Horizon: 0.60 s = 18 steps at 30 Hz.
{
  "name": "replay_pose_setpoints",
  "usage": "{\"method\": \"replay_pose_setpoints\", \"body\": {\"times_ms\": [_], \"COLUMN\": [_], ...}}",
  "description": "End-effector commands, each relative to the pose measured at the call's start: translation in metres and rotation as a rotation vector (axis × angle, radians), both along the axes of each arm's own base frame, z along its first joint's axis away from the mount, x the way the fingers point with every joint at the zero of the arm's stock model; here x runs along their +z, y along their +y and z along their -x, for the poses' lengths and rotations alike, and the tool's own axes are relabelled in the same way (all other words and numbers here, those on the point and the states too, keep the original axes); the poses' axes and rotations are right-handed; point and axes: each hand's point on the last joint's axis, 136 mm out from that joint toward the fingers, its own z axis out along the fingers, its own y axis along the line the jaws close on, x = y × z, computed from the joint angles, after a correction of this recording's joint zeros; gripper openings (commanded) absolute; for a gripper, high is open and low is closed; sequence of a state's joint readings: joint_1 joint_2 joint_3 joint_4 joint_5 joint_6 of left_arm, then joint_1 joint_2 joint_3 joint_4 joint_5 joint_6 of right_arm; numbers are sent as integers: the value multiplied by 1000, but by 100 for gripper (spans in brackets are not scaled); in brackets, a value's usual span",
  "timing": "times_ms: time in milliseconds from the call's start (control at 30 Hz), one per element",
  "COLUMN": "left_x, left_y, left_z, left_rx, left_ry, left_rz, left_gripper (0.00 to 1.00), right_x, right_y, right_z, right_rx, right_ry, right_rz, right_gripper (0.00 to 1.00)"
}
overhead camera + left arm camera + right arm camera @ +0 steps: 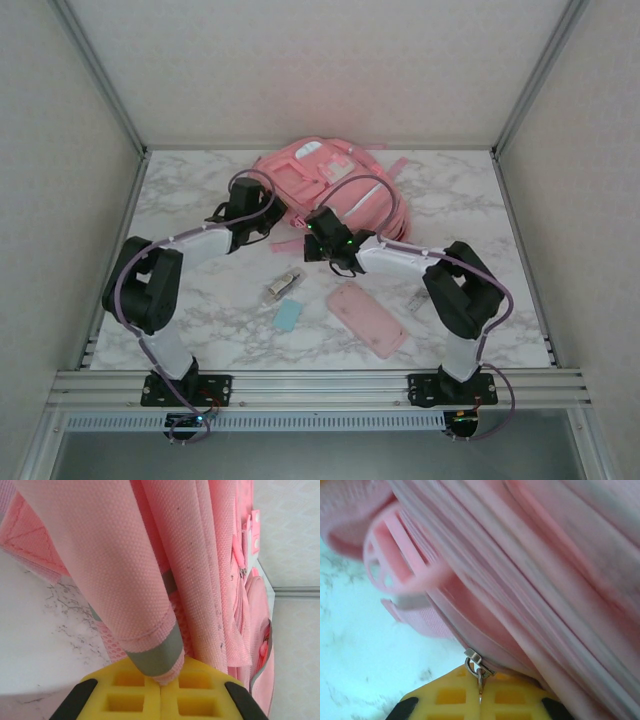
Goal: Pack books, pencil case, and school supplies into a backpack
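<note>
Okay, starting at the business end: the left gripper (pixel 160 682) had its yellow pads pinched shut on a grey-tipped strap (pixel 152 655) of the backpack (pixel 210 555), at the bottom centre of its wrist view. The right gripper (pixel 480 692) was closed too, nipping the little metal zipper pull (pixel 475 661) at the bottom middle of its own view. From overhead, both sat against the lower edge of the backpack, which lay upper centre of the frame on the marble table (pixel 480 200).

My read on handling: that fabric is soft and floppy, so it'll sag and drag along instead of holding its shape. Anchoring the strap while the other side works the zip makes sense. The pull is tiny and looks slippery, so it probably wants a deep pinch.

As for contents, I couldn't tell whether the mouth was open or what was inside. Out on the table, the pencil case (pixel 366 318) lay lower centre-right. The light-blue block (pixel 288 317) and the silvery stubby item (pixel 284 285) sat just left of it. The case looked flat and light, so I'd grab it across its narrow width.
</note>
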<state>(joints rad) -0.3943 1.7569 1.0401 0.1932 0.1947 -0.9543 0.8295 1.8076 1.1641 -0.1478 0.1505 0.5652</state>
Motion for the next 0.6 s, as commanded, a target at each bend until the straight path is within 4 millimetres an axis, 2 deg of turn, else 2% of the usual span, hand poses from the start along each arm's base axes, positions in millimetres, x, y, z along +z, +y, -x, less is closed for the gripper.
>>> {"method": "replay_pose_setpoints", "body": {"times_ms": [0,133,267,333,433,500,533,567], "left_x": [47,47,41,34,27,27,27,27], "left_y": [19,24,38,42,39,32,30,29], "left_z": [-46,-55,-72,-82,-89,-82,-78,-71], "left_rx": [86,93,104,98,64,35,26,21], "left_ry": [-172,-175,-185,-170,-136,-125,-117,-101], "left_rz": [12,-21,-87,-118,-89,-56,-47,-38], "left_gripper": [0,0,0,0,0,0,3,27], "right_x": [-28,-38,-40,-39,-35,-30,-28,-26], "right_y": [-43,-81,-119,-135,-134,-118,-110,-102], "right_z": [46,70,89,86,76,67,63,58], "right_rx": [68,101,123,100,92,116,131,147], "right_ry": [186,285,360,378,374,353,351,350], "right_rz": [156,285,395,402,349,293,268,244], "right_gripper": [0,0,0,0,0,0,0,0]}}
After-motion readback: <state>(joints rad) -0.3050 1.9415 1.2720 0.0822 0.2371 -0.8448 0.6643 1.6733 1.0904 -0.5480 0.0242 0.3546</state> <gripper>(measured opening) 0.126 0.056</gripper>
